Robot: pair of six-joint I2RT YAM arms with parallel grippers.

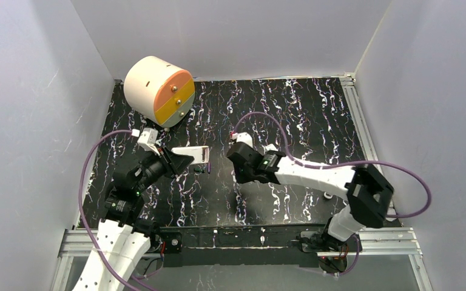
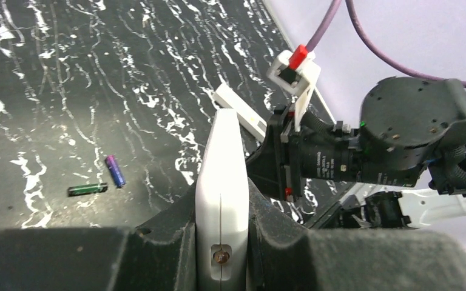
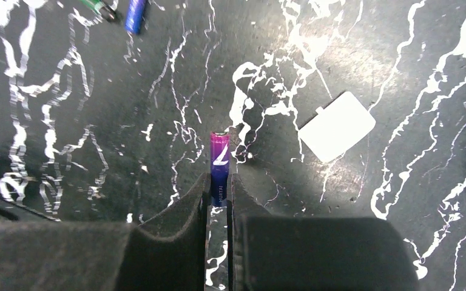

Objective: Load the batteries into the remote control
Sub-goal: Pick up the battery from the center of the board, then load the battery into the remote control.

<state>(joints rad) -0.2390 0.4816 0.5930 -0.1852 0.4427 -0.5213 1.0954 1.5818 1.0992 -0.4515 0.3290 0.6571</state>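
My left gripper is shut on the white remote control, which it holds edge-on above the table; from above the remote sticks out to the right of the left gripper. My right gripper is shut on a purple battery that points out past the fingertips, over the table. From above, the right gripper hangs to the right of the remote. Two more batteries lie on the table side by side: a purple one and a dark green one.
A flat white battery cover lies on the black marbled table to the right of the right gripper. A large cream cylinder with an orange and yellow face stands at the back left. White walls close in the table.
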